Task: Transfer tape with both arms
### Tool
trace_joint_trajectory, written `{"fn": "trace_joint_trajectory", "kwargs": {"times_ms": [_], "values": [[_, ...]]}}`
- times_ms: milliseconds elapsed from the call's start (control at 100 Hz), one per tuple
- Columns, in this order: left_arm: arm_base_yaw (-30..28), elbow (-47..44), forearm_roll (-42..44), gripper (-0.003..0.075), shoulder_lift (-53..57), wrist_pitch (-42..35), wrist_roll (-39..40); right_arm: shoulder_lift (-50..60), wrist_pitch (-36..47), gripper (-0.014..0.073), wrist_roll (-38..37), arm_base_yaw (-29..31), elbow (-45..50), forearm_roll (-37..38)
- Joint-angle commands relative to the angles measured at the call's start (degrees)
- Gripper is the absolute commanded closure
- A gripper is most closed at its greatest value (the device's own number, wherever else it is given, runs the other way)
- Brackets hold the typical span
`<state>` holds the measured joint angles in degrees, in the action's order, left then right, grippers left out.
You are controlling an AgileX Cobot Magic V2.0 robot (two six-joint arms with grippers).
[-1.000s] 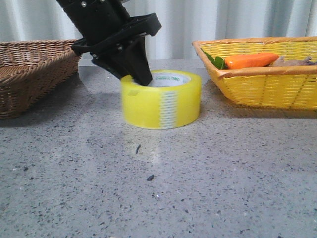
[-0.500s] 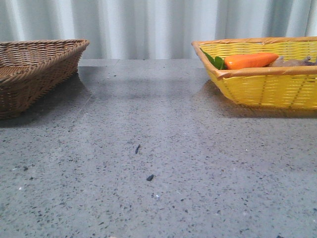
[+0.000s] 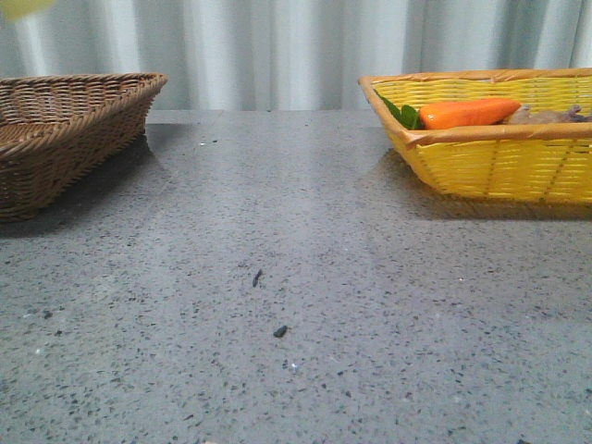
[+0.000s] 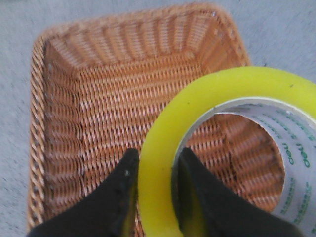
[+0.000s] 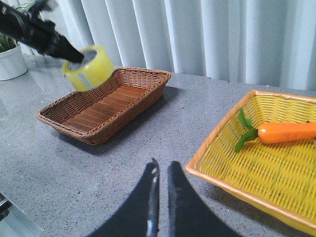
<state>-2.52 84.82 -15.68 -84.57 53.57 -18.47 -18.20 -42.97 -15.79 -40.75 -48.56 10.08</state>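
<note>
- The tape (image 4: 163, 148) is held in the air above the brown basket (image 4: 98, 98), clear of the weave; the right wrist view shows the tape (image 5: 89, 68) over the basket's far end.
- In the front view only a blurred yellow sliver (image 3: 23, 7) at the top corner shows, above the brown basket (image 3: 74, 129).
- The left pincer (image 4: 154, 168) grips the tape wall, one finger (image 4: 123, 197) outside the ring and the other inside its core.
- The tape's whitish inner lining with green print faces the left wrist camera.
- The right pincer (image 5: 161, 173) hovers above the worktop (image 5: 113, 168), between the brown basket (image 5: 106, 106) and the yellow basket (image 5: 256, 168); its fingers stand almost together with a narrow gap and hold nothing.
- The yellow basket sits on the worktop well apart from the brown basket and holds an orange carrot (image 5: 286, 132) with green leaves.
- The worktop (image 3: 296, 277) between the baskets is grey and speckled.
</note>
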Motion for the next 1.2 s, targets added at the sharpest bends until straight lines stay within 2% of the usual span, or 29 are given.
{"fn": "trace_joint_trajectory", "kwargs": {"times_ms": [0, 150, 190, 250, 300, 390, 510, 610, 720, 880, 1030, 1190], "values": [[-0.03, -2.82, -2.5, 0.061, 2.16, -8.26, 0.25, -1.31, 4.69, 0.0635, -0.09, 0.38, -1.27, 0.33], [-0.03, -4.64, -3.0, 0.0332, 2.67, -7.79, 2.43, -1.31, 4.69, 0.0635, -0.09, 0.38, -1.27, 0.33], [-0.03, -4.64, -4.03, 0.029, 3.54, -7.79, 2.43, -1.31, 4.69, 0.0635, -0.09, 0.38, -1.27, 0.33], [-0.03, -4.64, -6.3, 0.0283, 5.31, -8.81, 2.43, -1.31, 4.69, 0.0635, -0.09, 0.38, -1.27, 0.33], [-0.03, -4.64, -8.64, 0.03, 7.53, -10.12, 2.11, -1.31, 4.69, 0.0635, -0.09, 0.38, -1.27, 0.33], [1.05, -4.88, -13.39, 0.0379, 13.07, -13.75, -1.25, -1.31, 4.81, 0.0635, -0.09, 0.38, -1.02, 0.33], [6.85, -8.65, -14.35, 0.0498, 22.58, -22.31, -5.13, -0.7, 6.41, 0.0635, 0.73, 0.38, 0.46, 0.46], [12.35, -15.08, -14.24, 0.0584, 31.73, -27.58, -8.08, 0.13, 9.53, 0.0635, 0.82, 0.38, 2.67, 2.47], [16.87, -23.78, -13.97, 0.0641, 41.29, -30.47, -8.34, 1.46, 15.71, 0.0635, 0.82, 0.38, 6.14, 5.6], [18.57, -37.96, -13.73, 0.0737, 55.45, -30.66, -8.34, 1.96, 25.64, 0.0635, 0.82, 0.38, 10.52, 11.59], [18.57, -48.17, -13.73, 0.0741, 64.37, -31.46, -8.34, 1.96, 27.94, 0.0635, 0.82, 0.38, 11.96, 12.43], [18.57, -52.63, -13.86, 0.0741, 68.07, -31.46, -8.34, 1.96, 27.84, 0.0635, 0.82, 0.38, 11.96, 11.96]]}}
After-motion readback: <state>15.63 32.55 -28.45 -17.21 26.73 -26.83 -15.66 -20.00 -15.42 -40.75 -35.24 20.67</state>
